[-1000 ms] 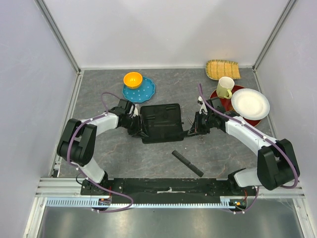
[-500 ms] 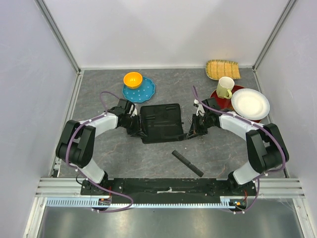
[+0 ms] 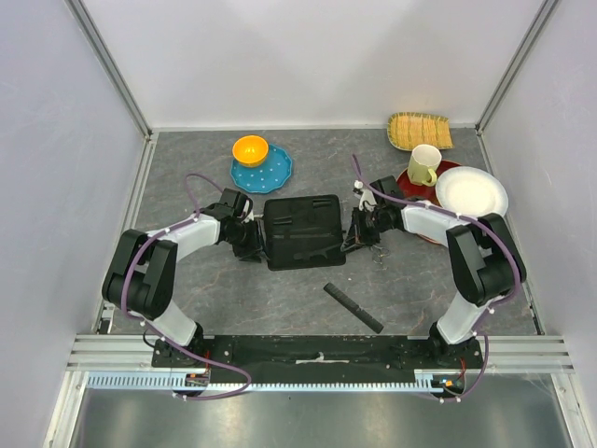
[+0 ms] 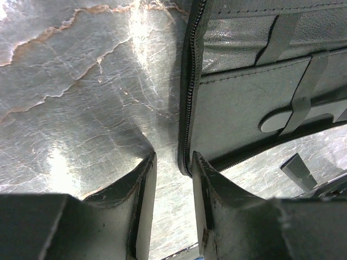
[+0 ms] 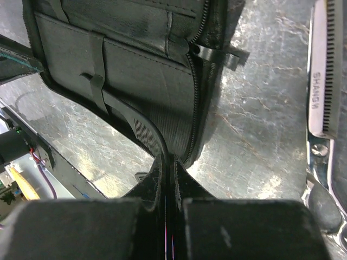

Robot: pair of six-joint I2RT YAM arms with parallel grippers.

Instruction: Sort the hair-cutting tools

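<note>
The black zip case (image 3: pixel 303 231) lies open in the middle of the table. My right gripper (image 3: pixel 353 241) is at its right edge, shut on a black comb (image 5: pixel 135 122) that bends and runs under a strap inside the case (image 5: pixel 130 65). Silver toothed scissors (image 5: pixel 320 108) lie on the table just right of it, and are small in the top view (image 3: pixel 375 250). A second black comb (image 3: pixel 353 307) lies loose in front of the case. My left gripper (image 3: pixel 254 245) is open at the case's left zip edge (image 4: pixel 187 108), with its jaws (image 4: pixel 172 160) empty. No second scissors show.
A blue plate (image 3: pixel 262 170) with an orange bowl (image 3: pixel 250 149) stands behind the case on the left. A red plate (image 3: pixel 410 179), a yellow mug (image 3: pixel 423 164) and a white plate (image 3: pixel 471 194) stand at the right, with a woven mat (image 3: pixel 420 131) behind them.
My right gripper has moved left toward the case with the comb, pushing it further in. The left gripper has barely moved.
</note>
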